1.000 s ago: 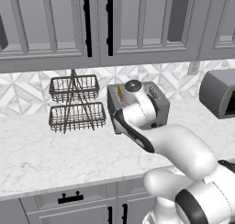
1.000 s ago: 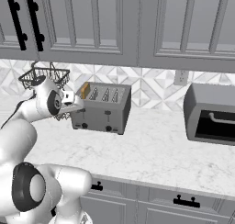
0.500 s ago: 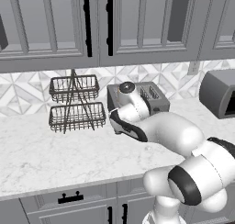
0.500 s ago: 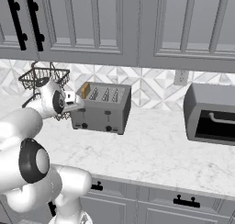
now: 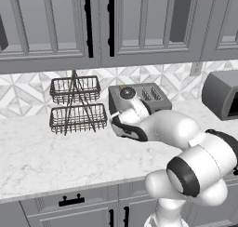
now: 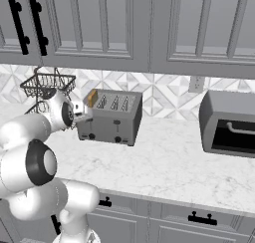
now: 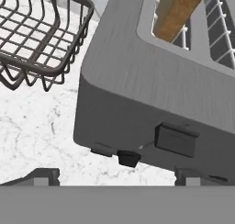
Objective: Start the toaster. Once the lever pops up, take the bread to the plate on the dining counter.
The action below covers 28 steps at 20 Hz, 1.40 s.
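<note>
The grey four-slot toaster (image 6: pixel 112 120) stands on the wall counter against the tiled backsplash. The bread (image 6: pixel 92 97), a tan slice, stands upright in its leftmost slot and sticks out of the top (image 7: pixel 176 12). My gripper (image 7: pixel 117 176) is open and hangs close in front of the toaster's (image 7: pixel 137 81) lower front corner, with nothing between its fingers. A dark lever (image 7: pixel 176 139) and a small black knob (image 7: pixel 129 158) sit just ahead of the fingertips. From the left base, my hand (image 5: pixel 123 126) covers the toaster's (image 5: pixel 151 95) front left. The plate and the dining counter are out of view.
A two-tier wire basket stand (image 5: pixel 74 105) is just left of the toaster, close to my hand (image 7: pixel 41 35). A dark grey oven box (image 6: pixel 231 125) stands to the right. Grey upper cabinets hang overhead. White marble counter (image 5: pixel 56 151) stretches out in front.
The hand has dropped slightly and drawn closer to the toaster's front left corner, while the elbow rose. The jaws stay open.
</note>
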Tool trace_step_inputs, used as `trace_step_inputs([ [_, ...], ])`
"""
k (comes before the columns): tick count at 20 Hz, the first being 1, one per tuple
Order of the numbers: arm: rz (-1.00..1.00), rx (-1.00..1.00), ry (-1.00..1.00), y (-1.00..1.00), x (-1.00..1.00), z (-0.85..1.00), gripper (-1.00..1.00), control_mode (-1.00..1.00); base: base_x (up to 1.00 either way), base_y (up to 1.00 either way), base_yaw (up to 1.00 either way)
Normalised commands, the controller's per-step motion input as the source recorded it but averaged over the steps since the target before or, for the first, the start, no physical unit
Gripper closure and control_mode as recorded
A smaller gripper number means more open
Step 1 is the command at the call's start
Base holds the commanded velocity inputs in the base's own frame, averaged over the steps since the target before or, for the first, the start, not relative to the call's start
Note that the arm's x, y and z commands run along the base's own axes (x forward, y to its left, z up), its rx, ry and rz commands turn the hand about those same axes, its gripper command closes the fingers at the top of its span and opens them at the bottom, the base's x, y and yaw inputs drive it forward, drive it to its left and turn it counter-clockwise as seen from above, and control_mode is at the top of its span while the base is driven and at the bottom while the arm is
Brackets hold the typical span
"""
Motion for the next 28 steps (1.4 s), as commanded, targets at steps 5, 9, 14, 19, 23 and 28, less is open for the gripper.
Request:
trace_step_inputs([
  [5, 0.05, 0.0, -0.12, 0.0, 0.07, -0.16, -1.0, -1.0, 0.0, 0.0, 0.0],
  [9, 0.04, 0.0, -0.15, 0.0, 0.18, -0.03, -1.0, -1.0, 0.0, 0.0, 0.0],
  [14, 0.02, 0.0, -0.08, 0.0, 0.19, 0.0, -1.0, -1.0, 0.0, 0.0, 0.0],
  [19, 0.0, 0.0, 0.0, -0.01, 0.27, 0.0, -1.0, -1.0, 0.0, 0.0, 0.0],
  [23, 0.0, 0.0, 0.0, -0.02, 0.26, -0.11, -1.0, -1.0, 0.0, 0.0, 0.0],
  [28, 0.0, 0.01, 0.11, 0.0, 0.27, -0.35, -1.0, -1.0, 0.0, 0.0, 0.0],
])
